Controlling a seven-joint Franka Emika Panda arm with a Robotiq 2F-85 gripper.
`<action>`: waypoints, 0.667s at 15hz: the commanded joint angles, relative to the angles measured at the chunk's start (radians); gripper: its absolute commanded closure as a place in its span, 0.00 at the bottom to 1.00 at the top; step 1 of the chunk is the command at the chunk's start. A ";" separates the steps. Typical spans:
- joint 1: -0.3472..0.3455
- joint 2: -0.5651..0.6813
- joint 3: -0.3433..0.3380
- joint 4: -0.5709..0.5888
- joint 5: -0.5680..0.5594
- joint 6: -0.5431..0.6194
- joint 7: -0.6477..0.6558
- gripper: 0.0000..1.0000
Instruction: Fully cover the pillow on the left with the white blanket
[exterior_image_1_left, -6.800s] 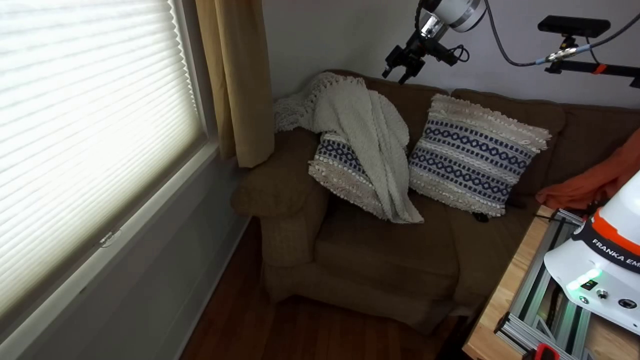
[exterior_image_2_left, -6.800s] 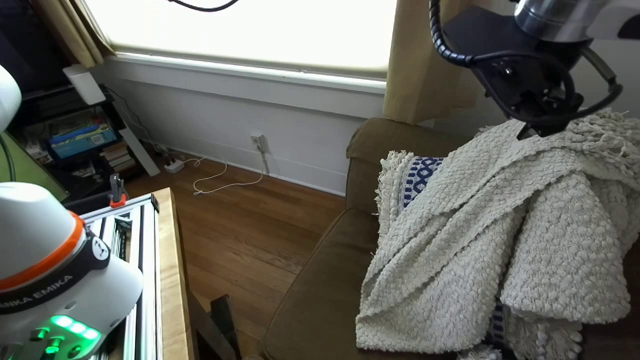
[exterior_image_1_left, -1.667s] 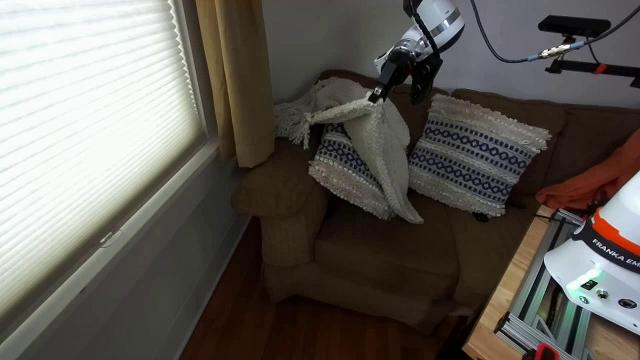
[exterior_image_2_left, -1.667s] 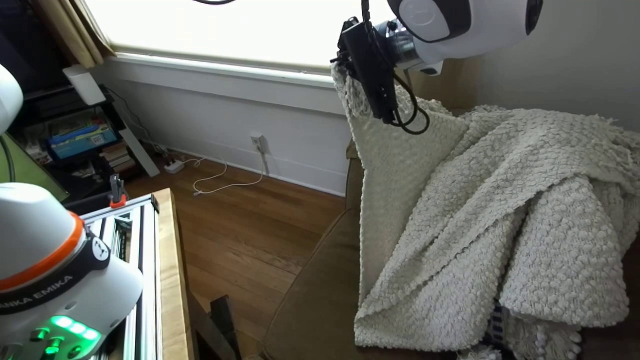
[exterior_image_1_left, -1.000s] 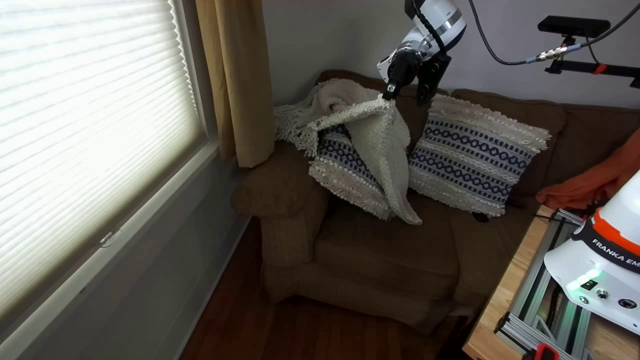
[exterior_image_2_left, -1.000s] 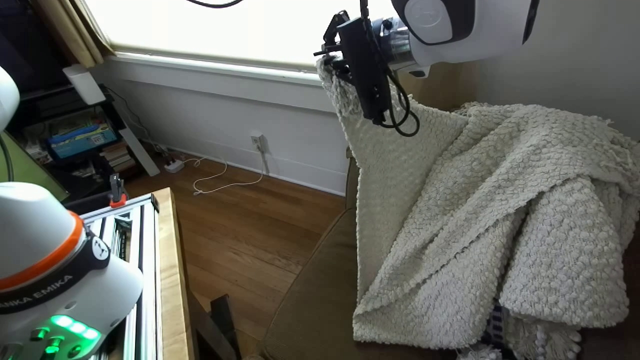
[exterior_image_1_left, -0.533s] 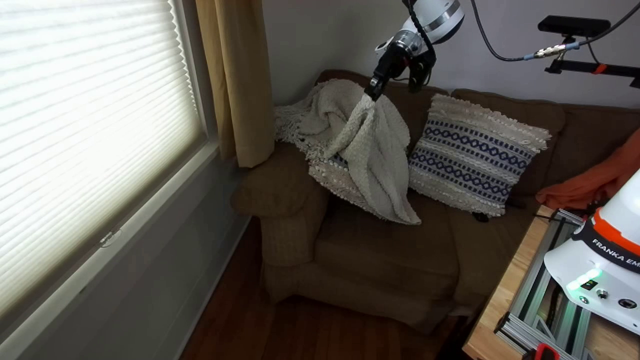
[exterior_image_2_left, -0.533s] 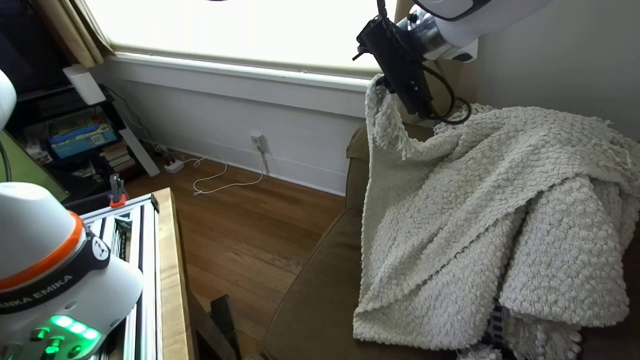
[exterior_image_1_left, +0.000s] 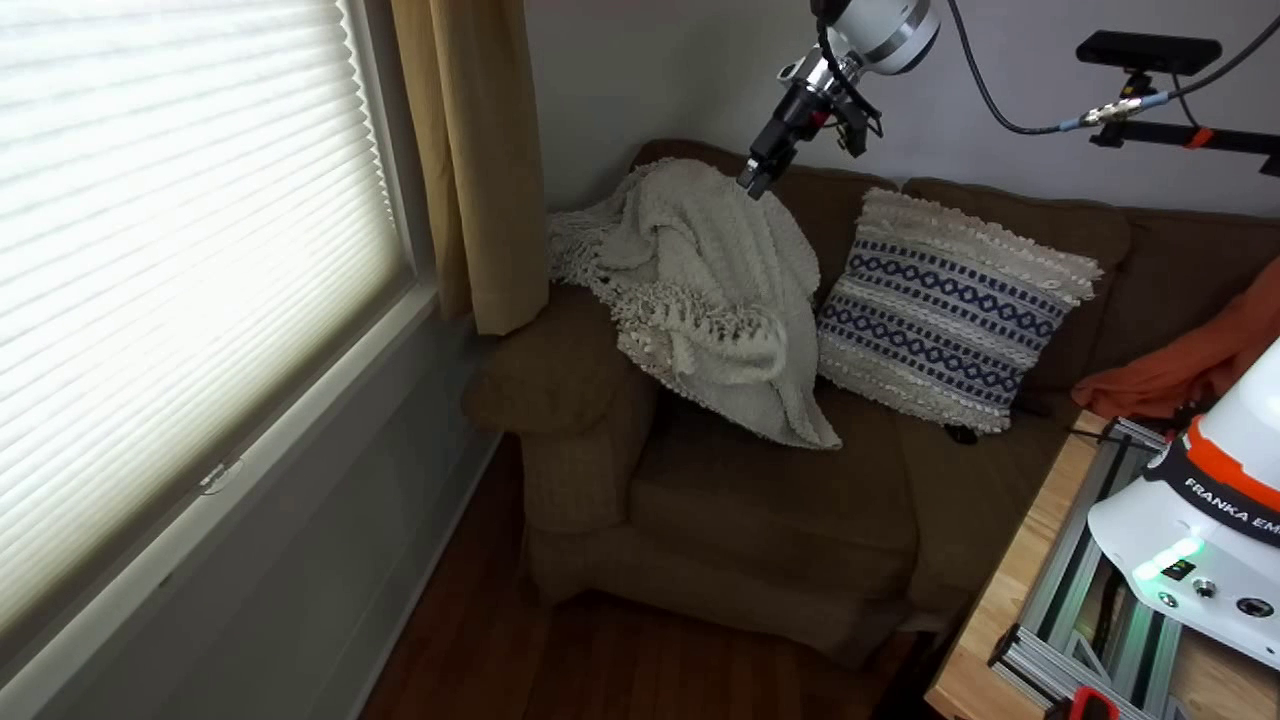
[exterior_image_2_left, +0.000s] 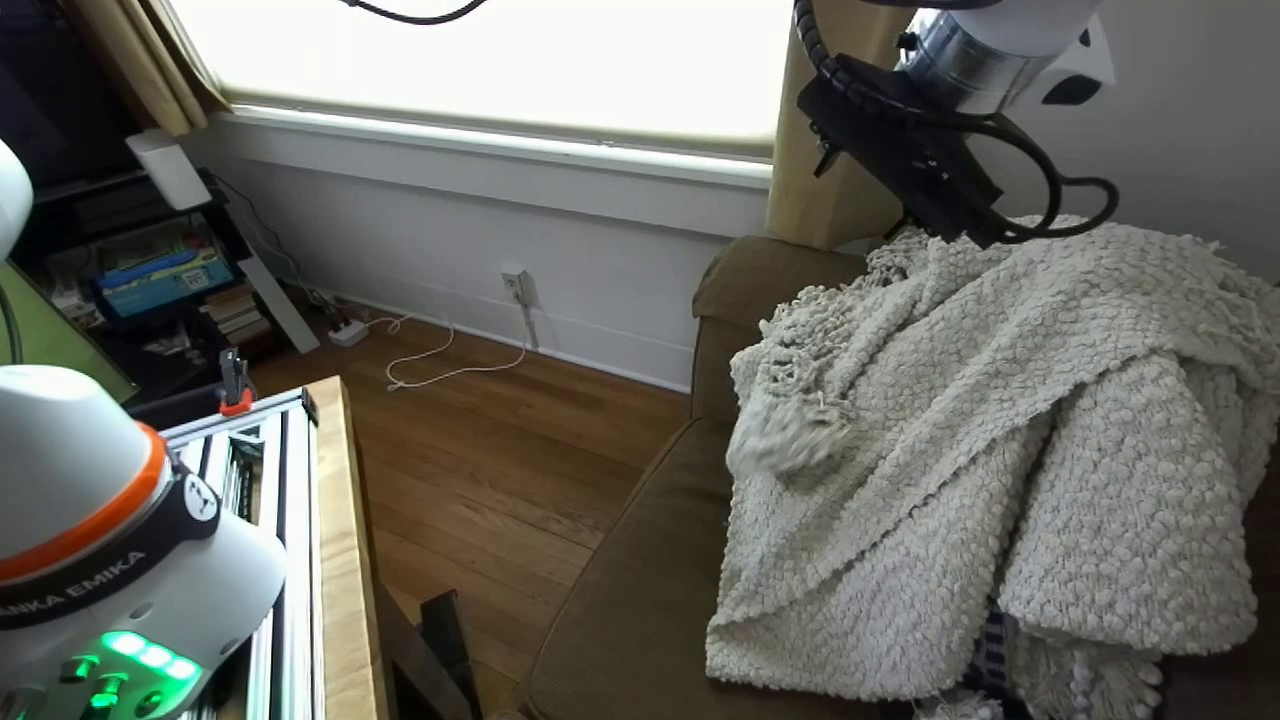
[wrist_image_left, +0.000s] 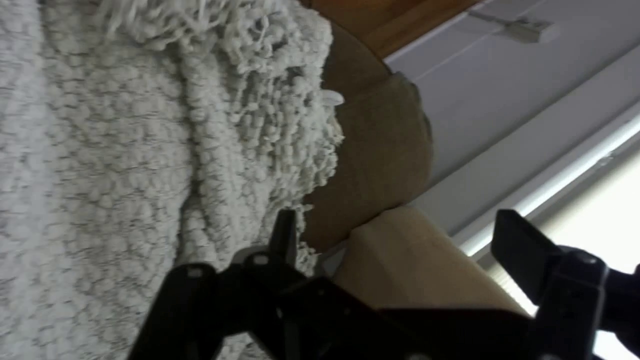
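The white blanket (exterior_image_1_left: 735, 250) drapes over the left pillow (exterior_image_1_left: 646, 354); only a thin fringed strip of that pillow shows at its lower left edge. The blanket's fringed edge lies folded on the pillow's front, blurred in an exterior view (exterior_image_2_left: 790, 440). A similar striped pillow (exterior_image_1_left: 950, 300) leans uncovered to the right. My gripper (exterior_image_1_left: 754, 187) is just above the blanket's upper part. In the wrist view my gripper (wrist_image_left: 396, 218) is open with nothing between its fingers; the blanket (wrist_image_left: 115, 150) lies beside the left finger.
The brown sofa (exterior_image_1_left: 760, 500) has its arm (exterior_image_1_left: 550, 370) by the curtain (exterior_image_1_left: 490, 170) and window. An orange cloth (exterior_image_1_left: 1180, 350) lies on the sofa's right. The robot's base stands on a wooden table (exterior_image_1_left: 970, 660). A bit of patterned pillow (exterior_image_2_left: 990, 650) shows below the blanket; I cannot tell which.
My gripper held the blanket's fringed edge up and drew it across the pillow. It has let go and moved back; the edge has dropped over the pillow's striped front.
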 joint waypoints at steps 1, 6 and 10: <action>0.027 -0.046 -0.010 -0.063 -0.156 0.142 0.167 0.00; 0.019 -0.069 -0.022 -0.062 -0.410 0.248 0.481 0.00; 0.008 -0.097 -0.059 -0.037 -0.534 0.225 0.732 0.00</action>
